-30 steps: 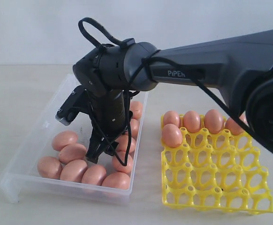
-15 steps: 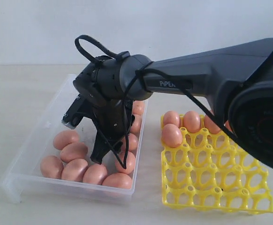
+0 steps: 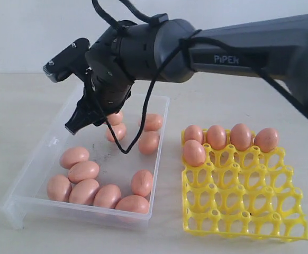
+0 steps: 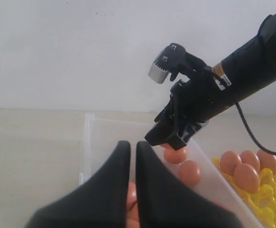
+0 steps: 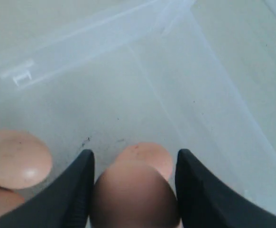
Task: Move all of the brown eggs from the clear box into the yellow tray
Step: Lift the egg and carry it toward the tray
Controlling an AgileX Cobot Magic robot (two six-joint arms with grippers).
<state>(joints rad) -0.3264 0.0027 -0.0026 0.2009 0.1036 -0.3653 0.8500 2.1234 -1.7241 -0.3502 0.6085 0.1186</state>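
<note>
while the right fingers clamp one brown egg over the clear box, five eggs sit near the yellow tray far edge; roughly ten seem left boxed.

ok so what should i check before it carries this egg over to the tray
1. Egg in grip: ok. A brown egg sits between the fingers of the right gripper.
2. Grip firm enough for the carry: cannot tell.
3. Height over the clear box: ok. The gripper hangs above the other eggs in it.
4. Free cell in the yellow tray: ok. Five cells are filled, the rest are empty.
5. Left gripper out of the path: ok. It is shut and does not show in the exterior view.
</note>
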